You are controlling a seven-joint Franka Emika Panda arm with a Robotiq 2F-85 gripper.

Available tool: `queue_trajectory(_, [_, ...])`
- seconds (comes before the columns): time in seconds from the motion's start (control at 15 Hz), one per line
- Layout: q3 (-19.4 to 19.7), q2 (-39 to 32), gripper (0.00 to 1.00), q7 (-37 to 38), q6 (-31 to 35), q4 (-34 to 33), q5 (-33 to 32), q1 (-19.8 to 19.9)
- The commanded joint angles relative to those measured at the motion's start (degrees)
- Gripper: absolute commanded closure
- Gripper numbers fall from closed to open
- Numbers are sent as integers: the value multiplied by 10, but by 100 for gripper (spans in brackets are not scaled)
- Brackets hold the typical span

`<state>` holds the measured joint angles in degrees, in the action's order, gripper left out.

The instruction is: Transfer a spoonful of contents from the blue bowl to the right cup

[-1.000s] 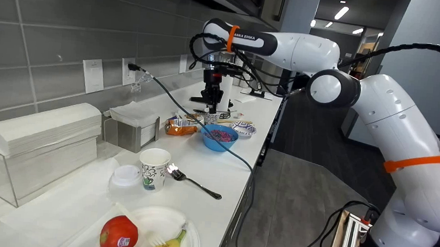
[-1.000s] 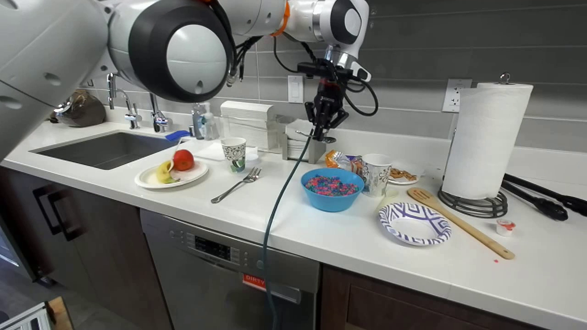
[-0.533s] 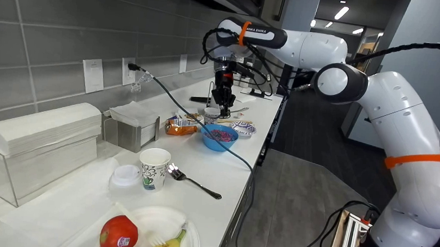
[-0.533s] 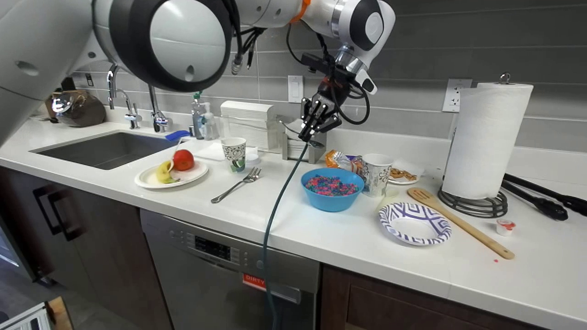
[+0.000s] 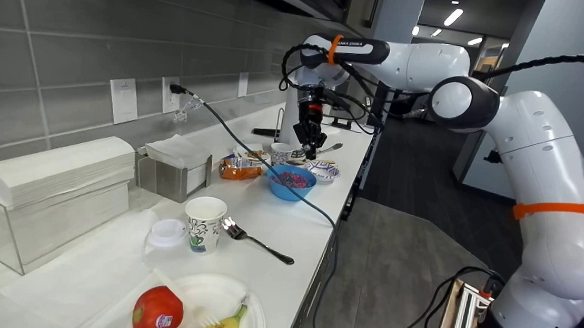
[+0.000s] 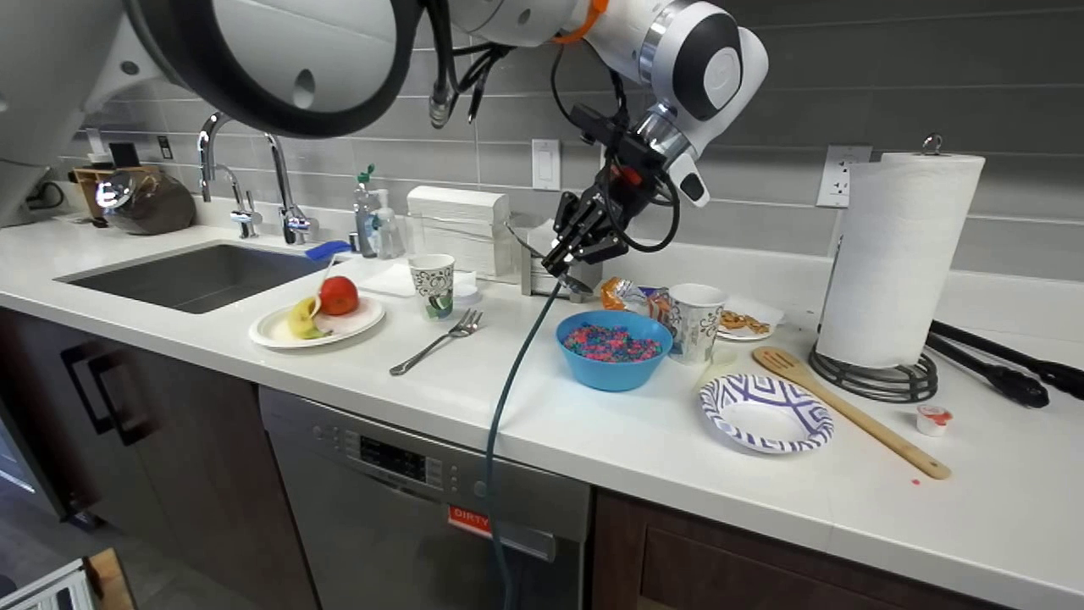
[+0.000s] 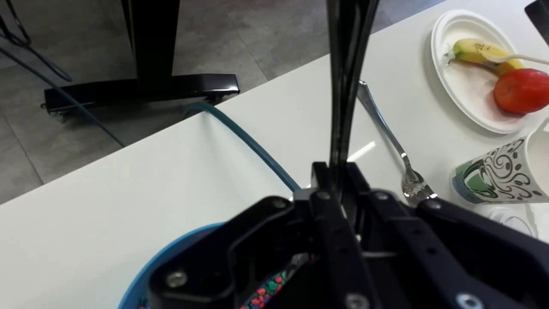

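The blue bowl (image 6: 611,375) stands below the fingers (image 7: 327,216), which clamp a metal spoon (image 6: 576,285); a patterned cup (image 6: 698,332) stands beside the bowl, apart from the fingers.

We are finding open room along the front edge of the counter (image 6: 593,432) between the fork (image 6: 455,331) and the teal cable (image 7: 253,144), which is crossing it. From the blue bowl (image 6: 611,374) toward the back edge, a paper cup (image 6: 694,326) and a snack bag (image 5: 241,171) are obstructing us.
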<state>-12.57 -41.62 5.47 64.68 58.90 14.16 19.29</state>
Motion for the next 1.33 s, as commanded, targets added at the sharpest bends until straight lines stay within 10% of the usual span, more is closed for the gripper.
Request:
queue_trajectory(0.0, [0, 23, 97, 13, 3, 69, 38, 25])
queue_trajectory(0.47, [108, 15, 97, -6, 14, 101, 128, -4])
queue_trajectory(1.27, [126, -17, 97, -18, 13, 61, 161, -10])
